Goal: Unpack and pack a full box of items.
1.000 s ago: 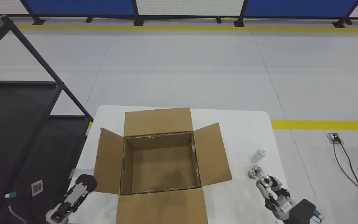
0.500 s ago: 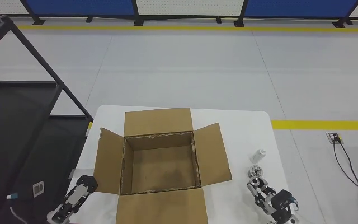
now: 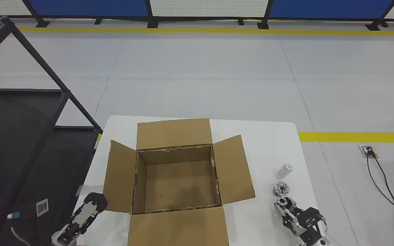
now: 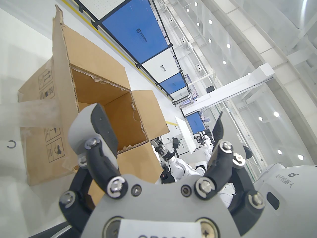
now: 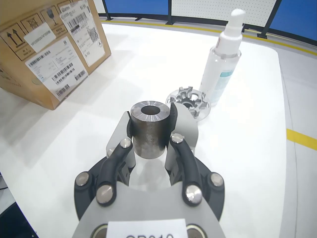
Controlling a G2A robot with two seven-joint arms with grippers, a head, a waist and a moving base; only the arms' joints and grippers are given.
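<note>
One cardboard box (image 3: 176,178) stands open in the middle of the white table (image 3: 265,135). All four flaps (image 3: 173,133) are folded outward and its brown floor is in plain sight from above.

Three loose items sit together towards the table's right edge, well apart from the box:
- One dark steel cylinder (image 5: 148,134) with a bore through it stands upright between the fingers of the right gripper (image 5: 150,120). The fingers are clamped on its sides (whether its base touches the table I cannot tell).
- One toothed metal part (image 5: 190,100) lies just beyond the cylinder, in a clear round case (image 5: 206,111).
- One white spray bottle (image 5: 223,63) stands upright just beside that case, on the side away from the gripper.

There are two grippers. The left gripper (image 4: 161,127) sits near the table's front left corner, just beside the box's left flap. Its two fingers (image 4: 104,125) are spread wide apart with nothing between them, and the wrist camera looks up past the box wall into the open top.
</note>
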